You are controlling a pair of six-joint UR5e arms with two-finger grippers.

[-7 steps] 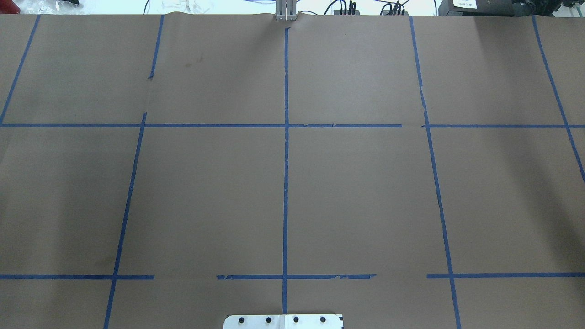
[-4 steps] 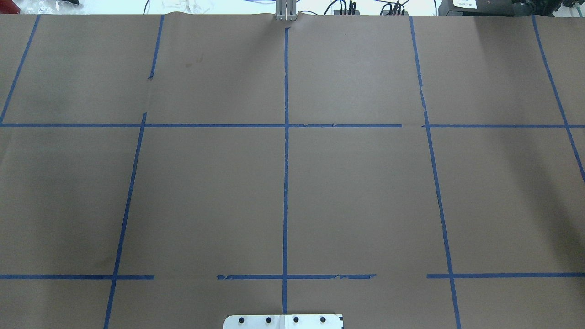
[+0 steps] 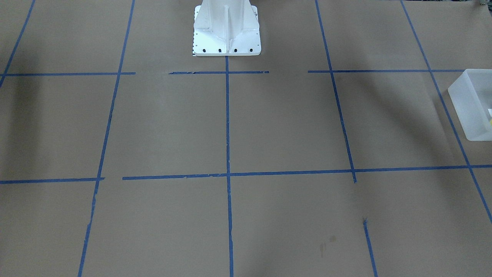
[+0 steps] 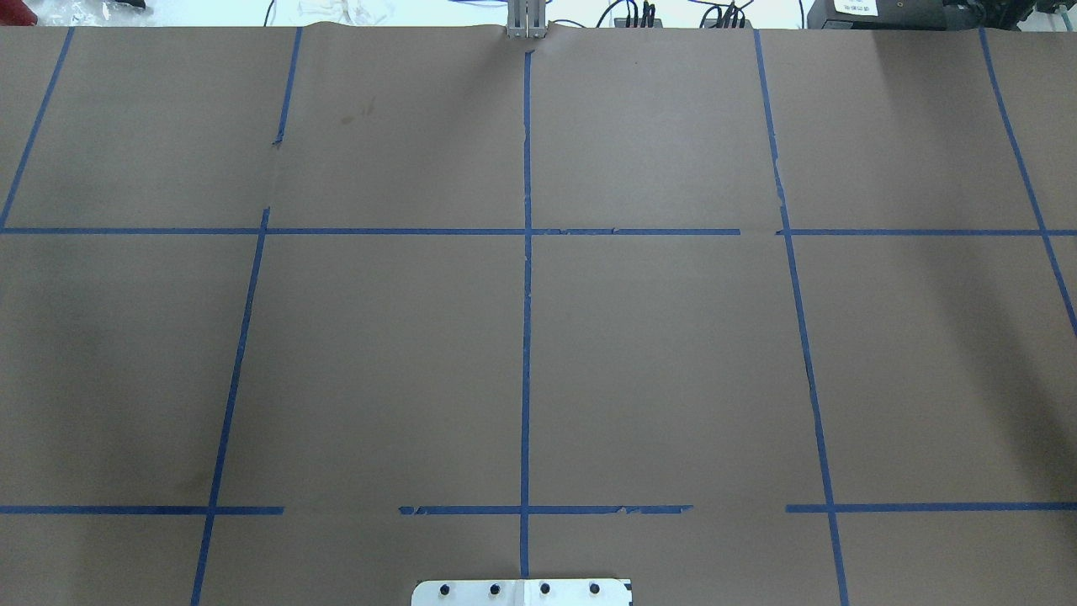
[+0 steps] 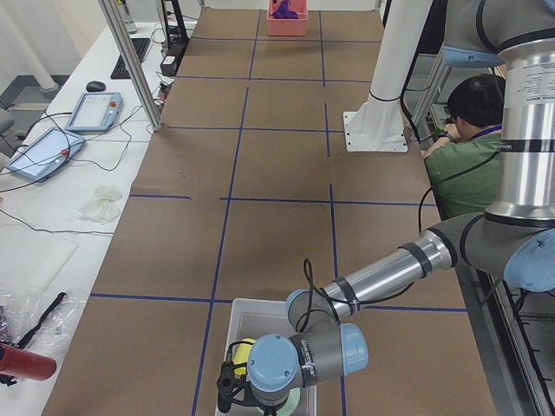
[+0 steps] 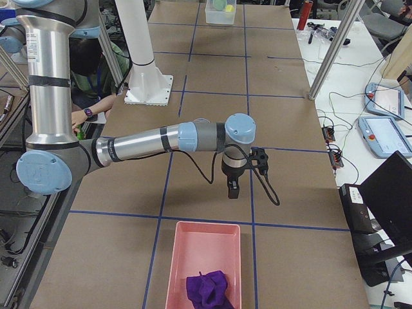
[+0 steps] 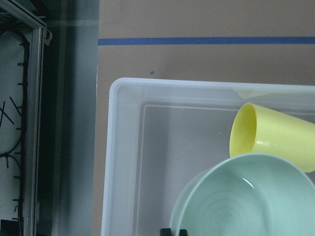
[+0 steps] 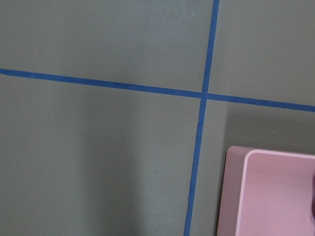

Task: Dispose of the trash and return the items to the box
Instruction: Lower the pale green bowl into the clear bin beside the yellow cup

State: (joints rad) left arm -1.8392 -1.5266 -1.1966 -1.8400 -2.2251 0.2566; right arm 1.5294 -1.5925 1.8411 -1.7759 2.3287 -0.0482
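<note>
The frosted white box (image 7: 120,162) sits at the table's left end; it also shows in the front-facing view (image 3: 471,104). Inside it the yellow cup (image 7: 275,137) lies on its side next to the mint-green bowl (image 7: 246,201). My left gripper (image 7: 173,232) hangs over the box beside the bowl, and its two dark tips show close together with the bowl's rim between them. In the left side view the arm's wrist covers it above the cup (image 5: 244,350). My right gripper (image 6: 233,188) hangs over bare table short of a pink tray (image 6: 177,270); I cannot tell if it is open or shut.
The pink tray holds a crumpled purple thing (image 6: 209,290) and shows in the right wrist view (image 8: 268,196). The white pedestal (image 3: 226,29) stands at the table's robot side. A person (image 5: 464,130) sits behind the robot. Blue tape lines grid the brown table.
</note>
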